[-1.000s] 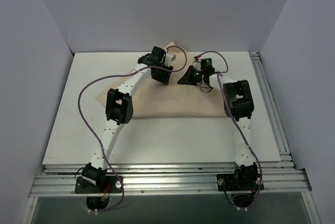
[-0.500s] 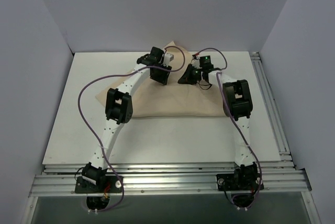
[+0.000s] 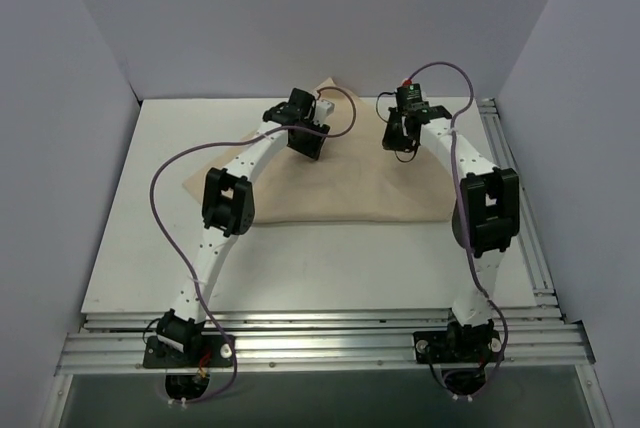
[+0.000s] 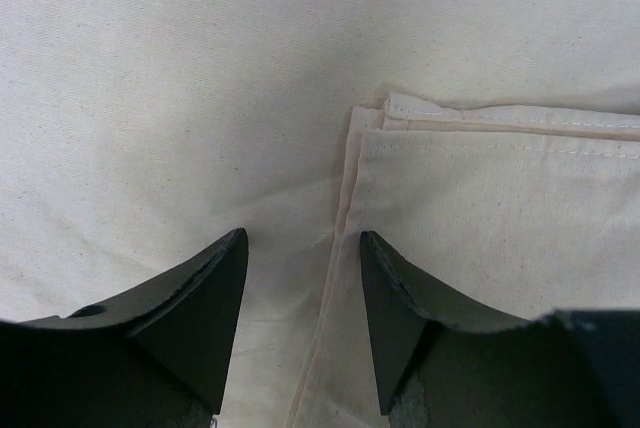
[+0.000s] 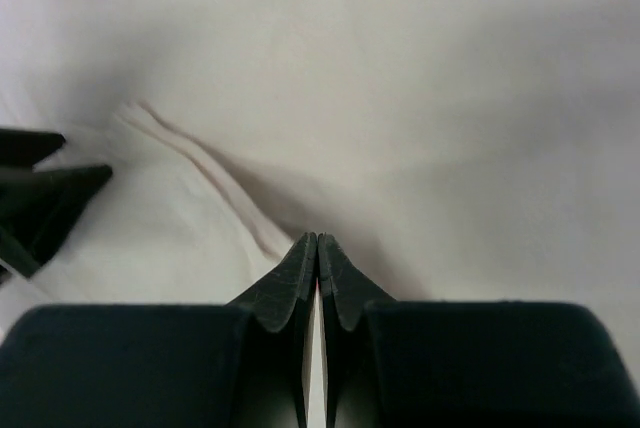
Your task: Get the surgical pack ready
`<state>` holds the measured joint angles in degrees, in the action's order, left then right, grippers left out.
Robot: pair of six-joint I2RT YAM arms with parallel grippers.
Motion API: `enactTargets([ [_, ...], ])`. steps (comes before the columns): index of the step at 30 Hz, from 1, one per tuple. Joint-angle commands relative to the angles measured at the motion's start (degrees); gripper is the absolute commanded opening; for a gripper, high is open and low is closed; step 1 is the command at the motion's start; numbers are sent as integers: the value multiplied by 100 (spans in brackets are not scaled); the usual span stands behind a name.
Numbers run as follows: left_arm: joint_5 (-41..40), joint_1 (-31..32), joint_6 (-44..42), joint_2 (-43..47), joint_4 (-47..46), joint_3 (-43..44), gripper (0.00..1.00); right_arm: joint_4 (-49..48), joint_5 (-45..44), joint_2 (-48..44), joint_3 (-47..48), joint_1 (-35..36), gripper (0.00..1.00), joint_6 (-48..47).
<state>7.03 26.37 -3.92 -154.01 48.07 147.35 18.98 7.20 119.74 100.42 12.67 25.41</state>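
Matt, coarse-woven tan cloth sheet [image 4: 200,68]; smooth, dull-black plastic on the left end effector [image 4: 302,238].

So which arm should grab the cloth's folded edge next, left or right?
Probably the left. The left gripper is open, with a finger on each side of the folded edge of the cloth, so it likely only needs to lower and close. The right gripper is shut, with nothing in it.

You have a plain tan-beige cloth sheet [image 3: 345,188] with no pattern, its hems a paler cream with fine stitching. The table [image 3: 300,268] is white. The left arm [image 3: 205,258] and right arm [image 3: 470,153] are white with black joints and purple cables [image 3: 152,186]. The left gripper [image 4: 303,243] and right gripper [image 5: 317,240] are matte black.
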Motion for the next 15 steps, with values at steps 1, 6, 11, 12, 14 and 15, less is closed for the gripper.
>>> enactTargets([
  [1,-105,79,-91,11,-246,-83,58,949,-1219,-934,-733,568,0,16],
  [6,-298,105,-91,12,-316,-171,58,845,-1337,-1497,-2033,1018,0,612],
  [11,-351,175,-100,-6,-281,-198,58,159,-984,-1603,-2668,1036,0,1053],
  [12,-351,219,-109,3,-281,-206,58,132,-984,-1586,-2651,1045,0,1071],
  [14,-369,254,-91,47,-334,-320,58,132,-984,-1594,-2598,1045,0,1071],
  [15,-369,263,-82,56,-360,-338,58,141,-984,-1621,-2546,1045,0,1063],
])
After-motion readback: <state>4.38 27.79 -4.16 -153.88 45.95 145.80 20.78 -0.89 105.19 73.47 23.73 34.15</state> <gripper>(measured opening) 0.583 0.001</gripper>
